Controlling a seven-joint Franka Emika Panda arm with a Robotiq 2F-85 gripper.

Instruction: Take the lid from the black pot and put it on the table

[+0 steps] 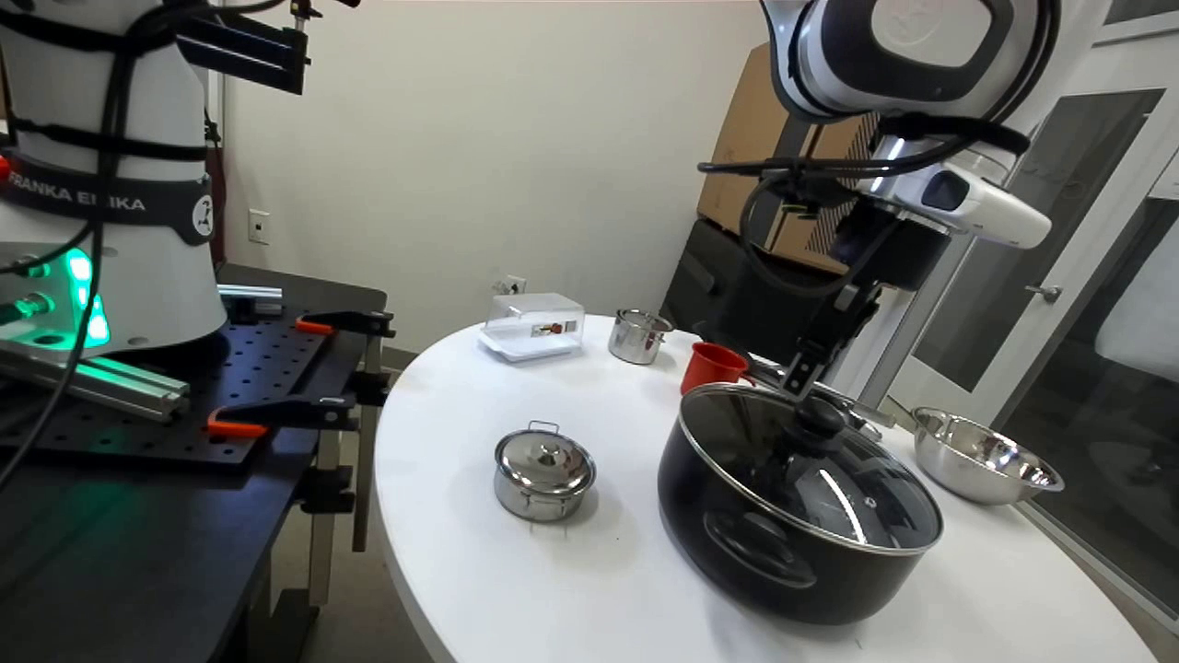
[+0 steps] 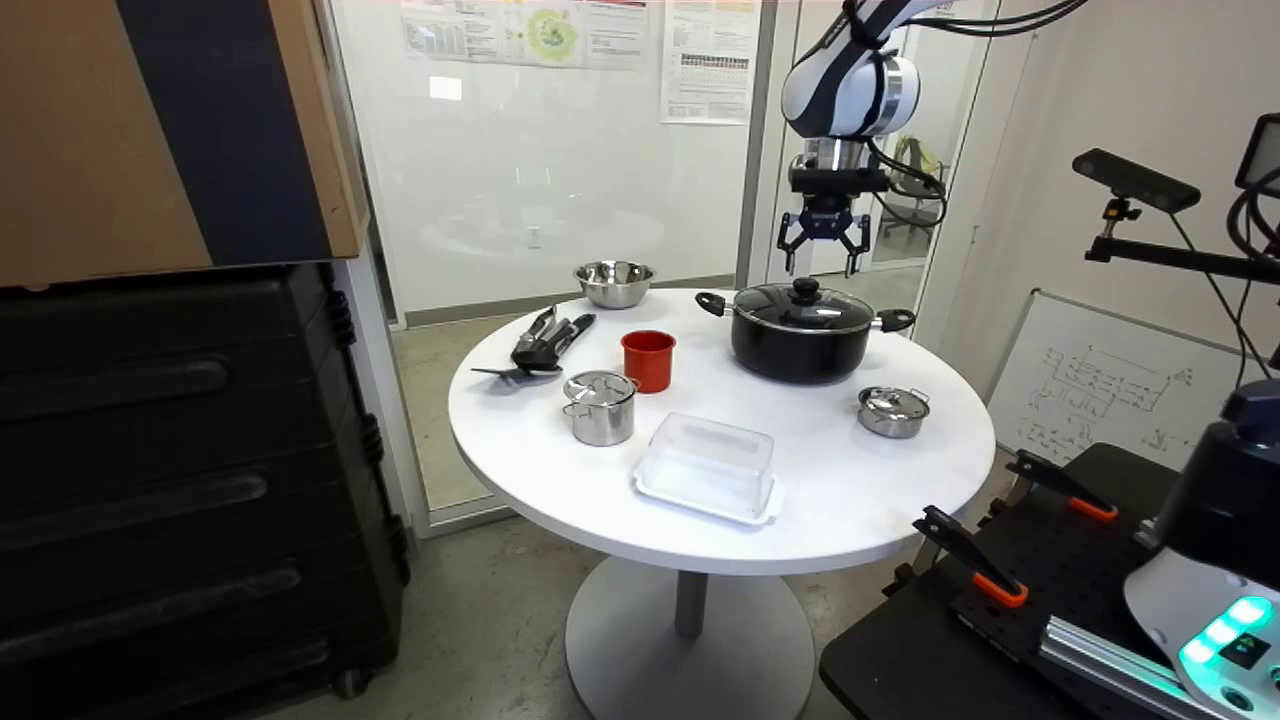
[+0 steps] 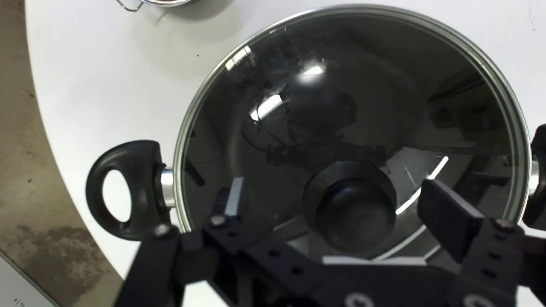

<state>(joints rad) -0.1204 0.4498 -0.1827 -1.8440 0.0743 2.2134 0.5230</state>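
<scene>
Lid [image 3: 362, 115] partly out of sight behind the hand [image 3: 330, 195] in wrist view.

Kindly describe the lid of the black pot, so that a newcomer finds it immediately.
On the round white table stands the black pot, the largest vessel. The lid covers it, metal-rimmed, with a black knob. Unlike the shiny lid on the low steel pot, this one is wide, dark-looking glass.

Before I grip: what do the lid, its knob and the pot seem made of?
Lid: likely glass, smooth and glossy, with crisp light reflections; its shiny rim looks metal.
Knob: probably plastic, black, with only a dull sheen.
Pot: perhaps coated metal; smooth, softly glossy black side, though the finish hides what's underneath.
</scene>
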